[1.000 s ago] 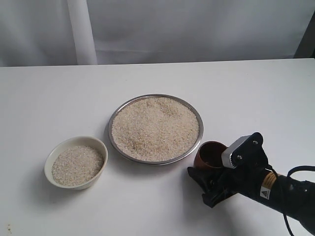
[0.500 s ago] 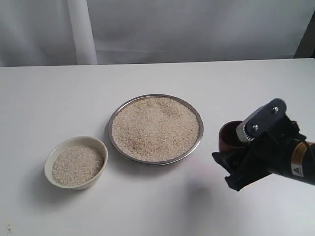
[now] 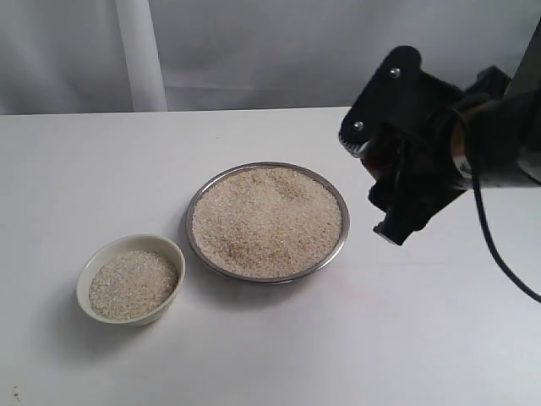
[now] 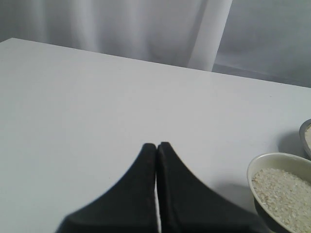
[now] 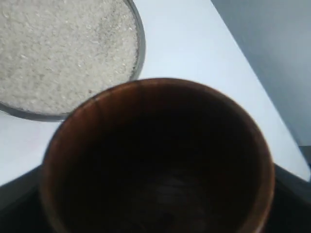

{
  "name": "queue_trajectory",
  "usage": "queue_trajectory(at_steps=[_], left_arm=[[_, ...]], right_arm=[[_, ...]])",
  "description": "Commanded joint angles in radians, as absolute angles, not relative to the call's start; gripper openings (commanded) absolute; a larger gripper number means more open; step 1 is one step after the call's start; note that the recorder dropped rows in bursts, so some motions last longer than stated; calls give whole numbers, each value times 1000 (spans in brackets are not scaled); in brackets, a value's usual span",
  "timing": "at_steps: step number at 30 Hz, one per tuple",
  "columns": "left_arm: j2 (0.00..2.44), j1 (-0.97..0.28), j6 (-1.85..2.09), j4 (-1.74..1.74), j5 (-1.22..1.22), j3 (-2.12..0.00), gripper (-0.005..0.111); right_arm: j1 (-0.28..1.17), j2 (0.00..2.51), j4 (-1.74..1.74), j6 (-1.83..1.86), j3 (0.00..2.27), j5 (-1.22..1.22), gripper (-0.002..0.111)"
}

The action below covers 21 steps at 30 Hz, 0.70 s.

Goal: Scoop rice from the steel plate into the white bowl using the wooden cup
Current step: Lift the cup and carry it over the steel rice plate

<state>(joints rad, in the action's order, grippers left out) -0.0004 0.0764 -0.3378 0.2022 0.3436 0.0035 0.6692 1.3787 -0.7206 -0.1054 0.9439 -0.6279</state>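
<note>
The steel plate (image 3: 188, 222) lies mid-table, heaped with rice (image 3: 266, 220). To its left stands the white bowl (image 3: 84, 275), partly filled with rice (image 3: 133, 283). My right gripper (image 3: 390, 211) hangs in the air to the right of the plate and is shut on the wooden cup (image 5: 146, 90). The cup's dark inside looks empty in the right wrist view; in the exterior view the arm hides the cup. The plate's rim (image 5: 141, 43) shows beyond the cup. My left gripper (image 4: 156, 145) is shut on nothing, held well above the table, with the bowl (image 4: 272, 162) ahead to its right.
The white table (image 3: 101, 169) carries only the plate and bowl. A pale curtain (image 3: 254, 51) hangs behind its far edge. The right arm's black cable (image 3: 499, 262) loops down at the right.
My right gripper has lifted the wooden cup off the table by the plate's near right rim and carried it up and away. The plate and bowl have not moved.
</note>
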Motion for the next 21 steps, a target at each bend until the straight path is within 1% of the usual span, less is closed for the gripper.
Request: queue_trajectory(at_steps=[1, 5, 11, 17, 21], left_arm=[[0, 70, -340, 196, 337, 0, 0], [0, 70, -340, 196, 337, 0, 0], [0, 70, -340, 196, 337, 0, 0], [0, 70, -340, 196, 337, 0, 0], [0, 70, -340, 196, 337, 0, 0]], right_arm=[[703, 1488, -815, 6, 1088, -784, 0], [711, 1627, -901, 113, 1229, -853, 0], [711, 1815, -1020, 309, 1393, -856, 0], [711, 1978, -1111, 466, 1518, -857, 0], [711, 2066, -1163, 500, 1576, -853, 0]])
